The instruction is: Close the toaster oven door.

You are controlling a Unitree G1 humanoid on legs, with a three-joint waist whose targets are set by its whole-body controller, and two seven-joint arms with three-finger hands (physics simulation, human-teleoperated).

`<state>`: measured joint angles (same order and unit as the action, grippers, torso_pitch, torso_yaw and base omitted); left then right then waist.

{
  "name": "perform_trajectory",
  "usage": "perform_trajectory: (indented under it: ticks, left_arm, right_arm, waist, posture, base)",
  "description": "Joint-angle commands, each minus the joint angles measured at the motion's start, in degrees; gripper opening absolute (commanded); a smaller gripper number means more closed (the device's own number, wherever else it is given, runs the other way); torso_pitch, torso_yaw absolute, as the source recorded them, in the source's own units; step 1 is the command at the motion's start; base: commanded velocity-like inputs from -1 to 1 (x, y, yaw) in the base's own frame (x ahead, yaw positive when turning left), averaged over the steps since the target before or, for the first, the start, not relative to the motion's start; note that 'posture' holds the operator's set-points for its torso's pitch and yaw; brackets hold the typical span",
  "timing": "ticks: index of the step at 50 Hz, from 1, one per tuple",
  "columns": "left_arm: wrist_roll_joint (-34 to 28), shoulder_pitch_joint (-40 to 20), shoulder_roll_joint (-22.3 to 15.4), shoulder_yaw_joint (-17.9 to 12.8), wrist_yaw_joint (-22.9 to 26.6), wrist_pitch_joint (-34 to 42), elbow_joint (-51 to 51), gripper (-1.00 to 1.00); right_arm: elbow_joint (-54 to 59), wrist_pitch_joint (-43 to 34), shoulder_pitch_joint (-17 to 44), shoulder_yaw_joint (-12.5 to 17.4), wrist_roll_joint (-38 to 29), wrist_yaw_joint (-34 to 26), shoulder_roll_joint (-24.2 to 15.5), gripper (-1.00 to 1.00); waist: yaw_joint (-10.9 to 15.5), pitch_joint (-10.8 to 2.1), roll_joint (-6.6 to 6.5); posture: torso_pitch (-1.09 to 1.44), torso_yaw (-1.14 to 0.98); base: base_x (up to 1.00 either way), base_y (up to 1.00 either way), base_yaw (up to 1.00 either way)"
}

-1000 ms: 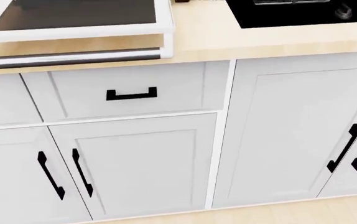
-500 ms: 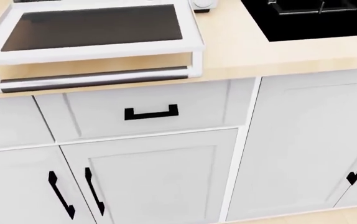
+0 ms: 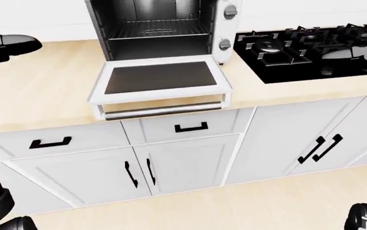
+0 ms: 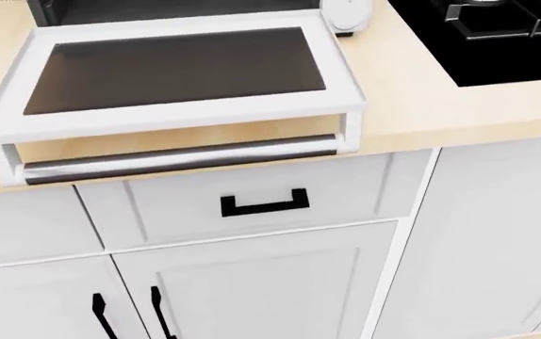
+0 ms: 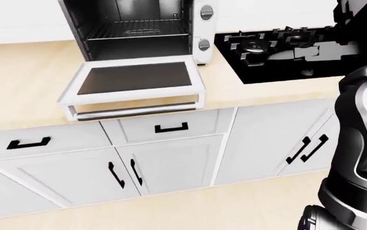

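Toaster oven (image 3: 161,26) sits on the surface (image 3: 42,91), door (image 4: 181,70) fully down, its handle bar (image 4: 181,161) overhanging the edge. Nothing done yet: no hand at the door, finger state can't be told.

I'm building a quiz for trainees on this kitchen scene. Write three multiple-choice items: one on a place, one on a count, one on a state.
1. In the left-eye view, where is the gas cooktop relative to the toaster oven?
A. To its right
B. To its left
C. Below it

2. How many knobs show on the toaster oven's side panel?
A. None
B. Two
C. Five

3. What state is the toaster oven door in?
A. Shut
B. Removed
C. Folded down open

Answers:
1. A: the black gas cooktop lies right of the toaster oven on the counter.
2. B: two round knobs show, one above the other.
3. C: the toaster oven door lies flat, its handle bar over the counter edge above the drawer.
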<state>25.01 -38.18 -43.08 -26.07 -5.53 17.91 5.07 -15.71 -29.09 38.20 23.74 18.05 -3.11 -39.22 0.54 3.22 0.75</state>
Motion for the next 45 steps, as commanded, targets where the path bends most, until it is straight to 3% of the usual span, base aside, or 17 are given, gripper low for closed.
perform_trajectory:
  ticks: [1,3,5,6,9,13,15,16,17,19,27,30,32,33,35,42,45]
  left_arm:
    - [0.1,-1.6,-1.1,-0.4,0.1,-1.3,1.4,1.00]
    - [0.1,-1.5,-1.1,-0.5,0.1,-1.3,1.4,1.00]
    - [0.1,-1.4,-1.0,-0.4,0.1,-1.4,1.5,1.00]
    - [0.0,-1.6,-1.0,-0.3,0.1,-1.4,1.3,1.00]
    - [0.0,-1.5,-1.0,-0.3,0.1,-1.4,1.4,1.00]
    - [-0.1,-1.5,-0.9,-0.3,0.2,-1.6,1.3,1.00]
    - [-0.1,-1.6,-0.9,-0.2,0.2,-1.6,1.3,1.00]
    - [0.0,-1.6,-0.9,-0.3,0.3,-1.4,1.4,1.00]
    - [0.0,-1.5,-1.0,-0.4,0.3,-1.2,1.6,1.00]
    - [0.0,-1.4,-1.0,-0.5,0.3,-1.3,1.6,1.00]
    - [0.1,-1.6,-1.2,-0.5,0.2,-1.3,1.6,1.00]
    - [0.2,-1.7,-1.4,-0.6,0.2,-1.2,1.5,1.00]
    - [0.2,-1.7,-1.3,-0.5,0.2,-1.3,1.5,1.00]
    - [0.2,-1.7,-1.3,-0.5,0.2,-1.3,1.5,1.00]
    - [0.3,-1.9,-1.5,-0.5,0.1,-1.1,1.5,1.00]
    - [0.3,-1.8,-1.6,-0.5,0.1,-1.2,1.4,1.00]
    - [0.3,-1.8,-1.7,-0.6,0.2,-1.3,1.3,1.00]
  right_arm:
    - [-0.9,1.3,1.4,0.8,-0.1,0.3,-1.0,1.00]
    - [-0.9,1.4,1.3,0.8,-0.1,0.3,-1.0,1.00]
    - [-0.9,1.4,1.2,0.9,-0.1,0.3,-0.9,1.00]
    - [-0.8,1.5,1.2,0.9,-0.1,0.3,-0.9,1.00]
    - [-0.7,1.6,1.1,0.9,-0.2,0.3,-1.0,1.00]
    - [-0.7,1.7,1.0,1.0,-0.2,0.3,-0.9,1.00]
    - [-0.6,1.6,1.2,1.0,-0.1,0.3,-1.1,1.00]
    - [-0.6,1.6,1.1,1.1,-0.1,0.3,-1.1,1.00]
    - [-0.6,1.6,1.1,1.1,-0.1,0.3,-1.2,1.00]
    - [-0.6,1.5,1.2,1.2,0.1,0.4,-1.2,1.00]
    - [-0.5,1.6,1.2,1.1,0.1,0.5,-1.3,1.00]
    - [-0.4,1.6,1.3,1.1,0.1,0.5,-1.4,1.00]
    - [-0.3,1.6,1.3,1.1,0.2,0.5,-1.5,1.00]
    - [-0.3,1.6,1.4,1.1,0.2,0.5,-1.5,1.00]
    - [-0.3,1.6,1.4,1.1,0.2,0.5,-1.6,1.00]
    - [-0.2,1.7,1.3,1.2,0.3,0.5,-1.8,1.00]
    - [-0.1,1.7,1.3,1.3,0.3,0.5,-1.8,1.00]
  waist:
    - [-0.1,-1.04,-0.03]
    - [0.1,-1.52,2.50]
    - [-0.4,-1.39,1.36]
    - [-0.2,-1.22,2.03]
    - [-0.5,-1.77,1.31]
    - [-0.8,-0.88,-1.18]
    - [-1.2,-1.18,-3.65]
    - [-1.3,-2.04,-6.03]
    - [-1.1,-2.08,-5.04]
    - [-0.8,-1.16,-5.09]
    - [-0.3,-1.21,-1.83]
    - [0.2,-1.40,0.44]
    - [0.4,-2.17,3.44]
    - [0.1,-1.63,1.49]
    - [-0.1,-1.31,2.20]
    - [-0.7,-0.72,-1.74]
    - [-1.2,-1.99,-6.38]
  posture:
    - [0.00,0.00]
    - [0.00,0.00]
    - [0.00,0.00]
    - [0.00,0.00]
    - [0.00,0.00]
    - [0.00,0.00]
    - [0.00,0.00]
    - [0.00,0.00]
    - [0.00,0.00]
    - [0.00,0.00]
    - [0.00,0.00]
    - [0.00,0.00]
    - [0.00,0.00]
    - [0.00,0.00]
    - [0.00,0.00]
    - [0.00,0.00]
    - [0.00,0.00]
  base:
    - [0.16,0.15,0.00]
    - [0.15,0.15,0.00]
    - [0.15,0.14,0.00]
    - [0.15,0.14,0.00]
    - [0.15,0.14,0.00]
    - [0.15,0.14,0.00]
    - [0.15,0.14,0.00]
    - [0.15,0.14,0.00]
    - [0.14,0.14,0.00]
    - [0.15,0.12,0.00]
    - [0.15,0.02,0.00]
    - [0.15,0.00,0.00]
    - [0.15,0.00,0.00]
    - [0.15,0.00,0.00]
    - [0.16,0.00,0.00]
    - [0.15,0.00,0.00]
    - [0.15,0.00,0.00]
